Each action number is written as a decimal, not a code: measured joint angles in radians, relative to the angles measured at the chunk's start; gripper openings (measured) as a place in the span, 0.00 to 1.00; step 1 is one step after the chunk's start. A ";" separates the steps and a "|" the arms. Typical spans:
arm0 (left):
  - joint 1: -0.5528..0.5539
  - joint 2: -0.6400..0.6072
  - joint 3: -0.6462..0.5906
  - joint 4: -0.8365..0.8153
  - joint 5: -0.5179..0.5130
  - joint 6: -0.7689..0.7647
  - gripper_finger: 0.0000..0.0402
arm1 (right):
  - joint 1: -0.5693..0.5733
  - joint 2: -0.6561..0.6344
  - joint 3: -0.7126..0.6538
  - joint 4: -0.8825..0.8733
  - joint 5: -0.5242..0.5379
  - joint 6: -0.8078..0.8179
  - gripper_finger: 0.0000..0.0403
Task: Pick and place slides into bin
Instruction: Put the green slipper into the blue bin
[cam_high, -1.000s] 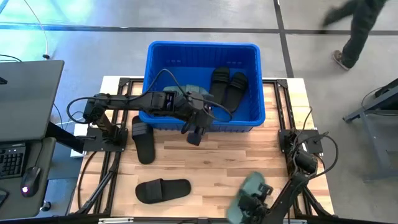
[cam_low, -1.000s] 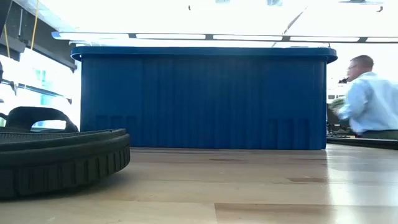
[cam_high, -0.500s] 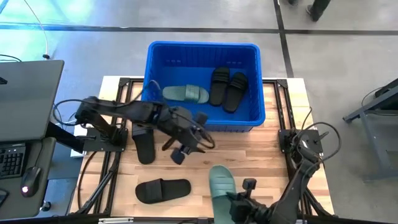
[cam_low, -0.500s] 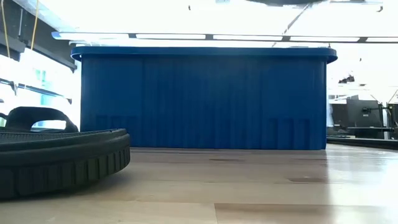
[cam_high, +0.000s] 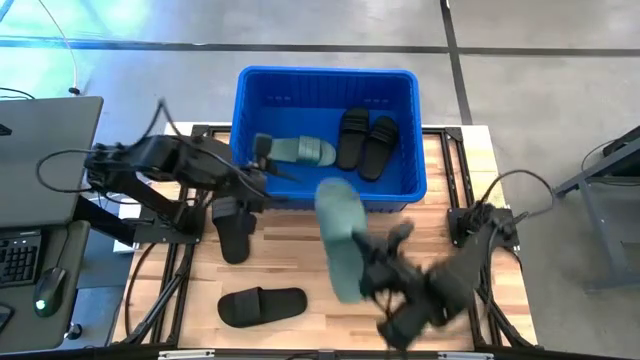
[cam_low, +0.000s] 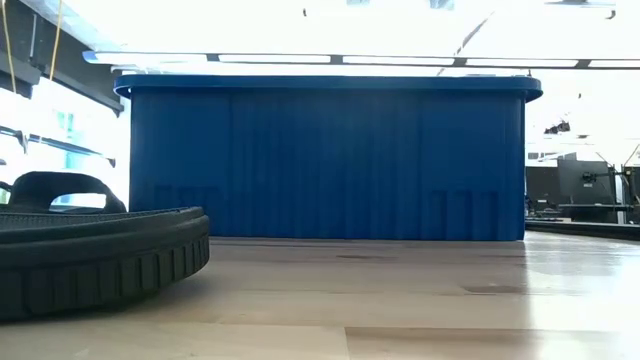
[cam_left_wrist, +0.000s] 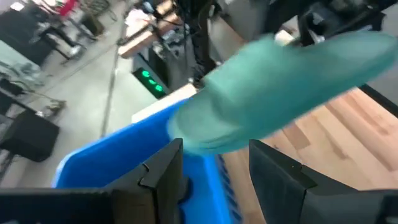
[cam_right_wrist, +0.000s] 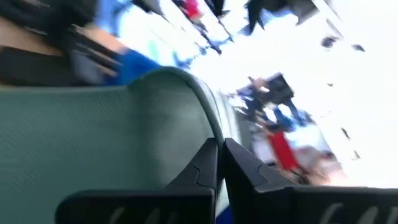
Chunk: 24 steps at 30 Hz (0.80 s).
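Mid-carry: right gripper (cam_high: 372, 270) clamped on a sage green rubber slide (cam_high: 340, 238), above the table's front, just short of the big blue ribbed plastic bin (cam_high: 404, 188). Next, probably: clear the rim, release inside. Left gripper (cam_high: 262, 160) open-fingered, empty, at the bin's near-left wall.

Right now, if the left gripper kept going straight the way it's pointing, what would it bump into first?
Probably the green slide held up by the right gripper; it fills the view past the left gripper, above the bin. Depth is unclear.
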 joint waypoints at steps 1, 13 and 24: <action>0.000 -0.010 0.000 0.004 -0.007 0.000 0.41 | -0.035 -0.017 0.007 -0.003 0.011 -0.024 0.00; 0.000 -0.025 0.000 -0.044 -0.045 0.007 0.41 | -0.696 -0.108 0.006 0.103 -0.384 -0.299 0.00; 0.000 -0.009 0.000 -0.105 -0.055 -0.053 0.41 | -1.057 0.122 0.006 0.642 -0.967 -0.596 0.00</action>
